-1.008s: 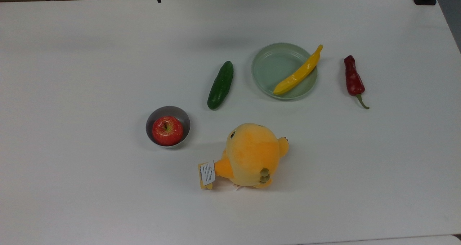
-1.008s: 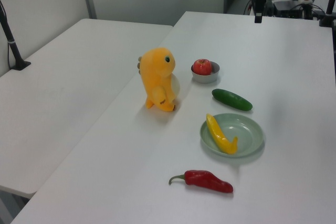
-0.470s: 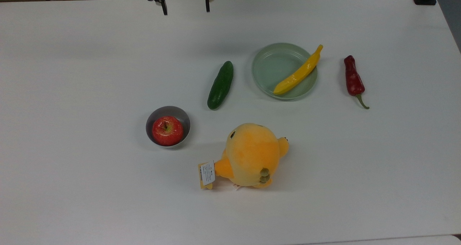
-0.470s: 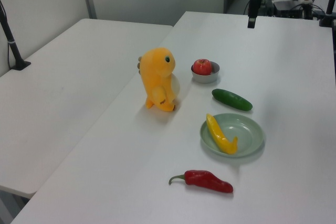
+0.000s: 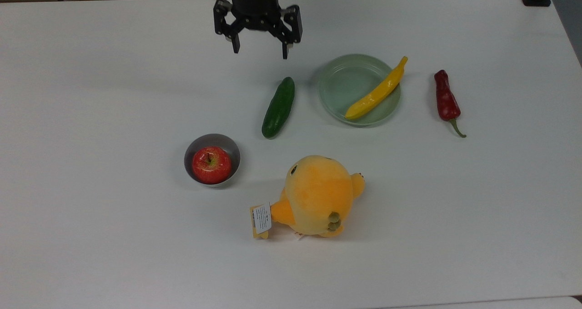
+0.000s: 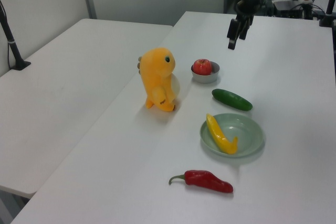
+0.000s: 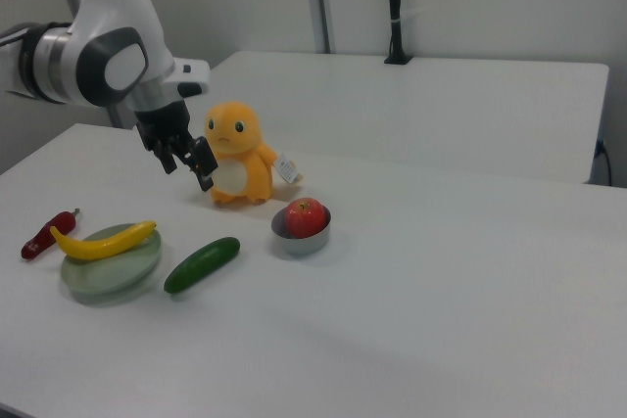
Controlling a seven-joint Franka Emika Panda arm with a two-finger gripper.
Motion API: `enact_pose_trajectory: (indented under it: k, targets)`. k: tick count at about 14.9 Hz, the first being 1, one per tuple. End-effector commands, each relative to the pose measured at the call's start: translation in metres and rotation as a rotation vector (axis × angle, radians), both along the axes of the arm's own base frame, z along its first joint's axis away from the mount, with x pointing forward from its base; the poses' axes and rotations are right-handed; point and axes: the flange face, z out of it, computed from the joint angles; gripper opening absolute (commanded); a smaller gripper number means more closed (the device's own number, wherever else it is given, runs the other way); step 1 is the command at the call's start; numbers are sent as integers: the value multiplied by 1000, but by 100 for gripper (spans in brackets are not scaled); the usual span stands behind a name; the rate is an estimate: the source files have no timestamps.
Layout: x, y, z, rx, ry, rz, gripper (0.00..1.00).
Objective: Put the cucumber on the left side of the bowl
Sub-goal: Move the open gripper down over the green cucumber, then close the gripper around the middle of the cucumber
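The white table point(image 5: 91, 95) is carrying everything, and the white arm point(image 7: 98, 51) is reaching in over its far edge in the top view. The orange plush toy point(image 5: 318, 195) is standing on the table near the top view's lower middle, with a paper tag point(image 5: 262, 219) hanging at its side. The pale green plate point(image 5: 338, 91) is lying toward the top view's right, and the long yellow pepper point(image 5: 377, 91) is resting across it with one tip poking over the rim. The black hand point(image 5: 259, 52) is hanging above the table, clear of every object, with its two fingers spread wide apart and gripping nothing; in the top view it is sitting just above the upper end of the cucumber. The cucumber point(image 5: 278, 107) is lying flat on the table between the plate and the bowl, just beside the plate's left rim in the top view and touching neither. The small grey bowl point(image 5: 227, 143) is sitting toward the top view's lower left of the cucumber, near it but apart, and a red apple point(image 5: 211, 165) is filling its inside. The wrinkled dark red pepper point(image 5: 446, 102) is lying alone to the top view's right of the plate, its green stem pointing down the picture.
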Motion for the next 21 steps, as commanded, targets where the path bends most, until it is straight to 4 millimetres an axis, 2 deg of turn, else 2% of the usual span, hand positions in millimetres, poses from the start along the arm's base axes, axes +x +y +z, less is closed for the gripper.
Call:
enact_pose_trajectory:
  k: [1, 5, 8, 11, 21]
  targets:
    - [0, 20, -42, 24, 63, -126, 100]
    - [8, 39, -99, 11, 157, -155, 100]
    - [20, 49, -139, 18, 155, -185, 100]
    - [20, 48, -145, 14, 164, -186, 100]
    - [30, 48, -188, -9, 161, -170, 100]
